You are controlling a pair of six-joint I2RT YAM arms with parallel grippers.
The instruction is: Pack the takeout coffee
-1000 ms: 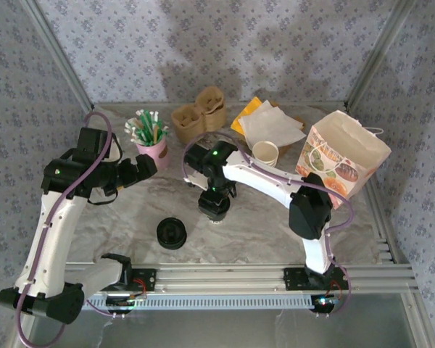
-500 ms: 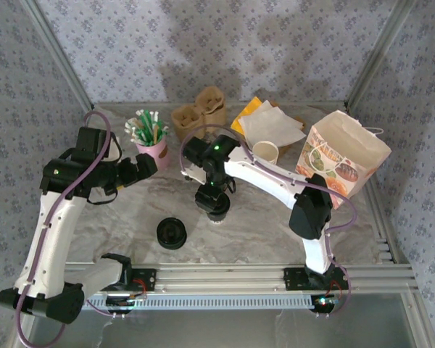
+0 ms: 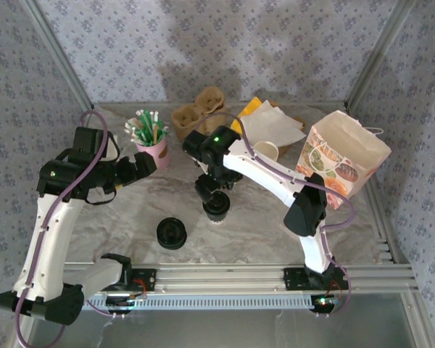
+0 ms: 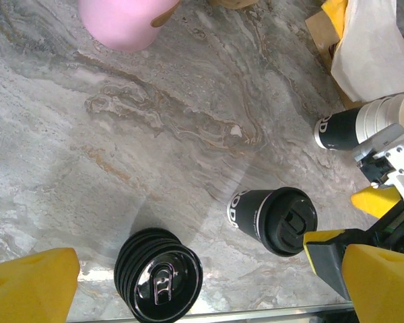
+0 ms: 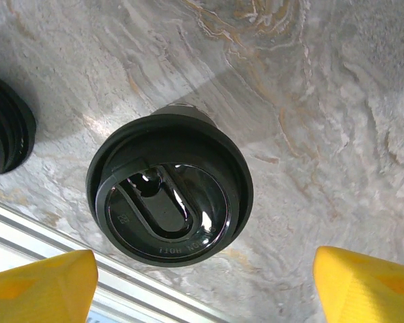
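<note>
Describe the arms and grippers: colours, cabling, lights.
The left arm and right arm have white links joined by black joint housings, and a lilac cable loops along each. A green light glows on the right arm's upper joint. The left gripper and right gripper both end in bright yellow fingertips.

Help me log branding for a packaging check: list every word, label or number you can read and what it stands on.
"OD": white letters on the dark band of the takeout coffee; the rest curves out of sight.
Its lid: raised lettering near the rim, too faint to read.
The stack of lidless cups: a white mark on the dark base, too partial to read.
The paper bag: printed pictures; any text is too small.
</note>
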